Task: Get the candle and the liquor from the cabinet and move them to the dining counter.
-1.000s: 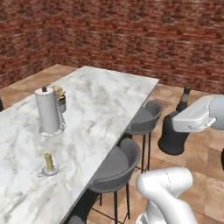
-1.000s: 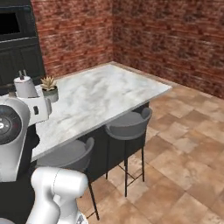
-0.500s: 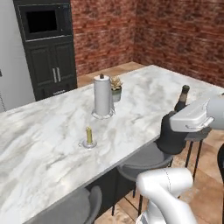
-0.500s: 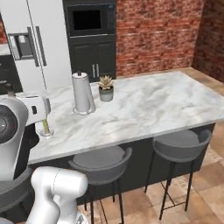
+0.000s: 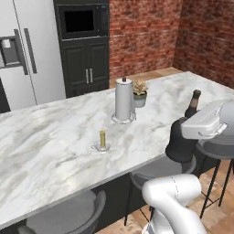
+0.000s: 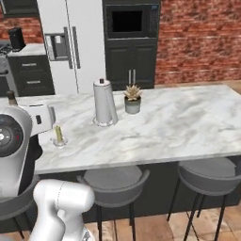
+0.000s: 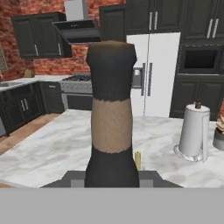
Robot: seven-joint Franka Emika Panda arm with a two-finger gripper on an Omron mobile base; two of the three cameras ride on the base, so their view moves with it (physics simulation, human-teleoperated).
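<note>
Liquor (image 5: 183, 137) first: it's a squat black bottle with a fat bell body and a skinny neck, so I'd guess glass, stiff, fairly heavy for its size, smooth and a bit slippery, and not something you want to drop on tile. Most of the weight probably sits low, which means a grab up at the neck would let it swing; the wide body near its shoulder looks like the safer place to hold it. From where I'm standing the gripper (image 5: 194, 132) seems clamped around that body, claw closed on the bottle, though the white hand covers the contact so I can't see the finger pads themselves (the hand camera just stares up the neck and stopper (image 7: 110, 57), which fits a low grip).

Bottle is upright, hanging off the near edge of the dining counter (image 5: 59, 137), above a grey stool (image 5: 160, 171) and not over the marble yet.

Candle (image 5: 102, 139) already stands on the marble in its little saucer, at about 10 o'clock from the bottle, with a paper towel holder (image 5: 123, 100) and small potted plant (image 5: 139, 93) beyond it at roughly 11.

Arm pose: base elbow bulges low at 6 o'clock in the left view, forearm reaches out to the right, wrist level, hand roughly horizontal.
</note>
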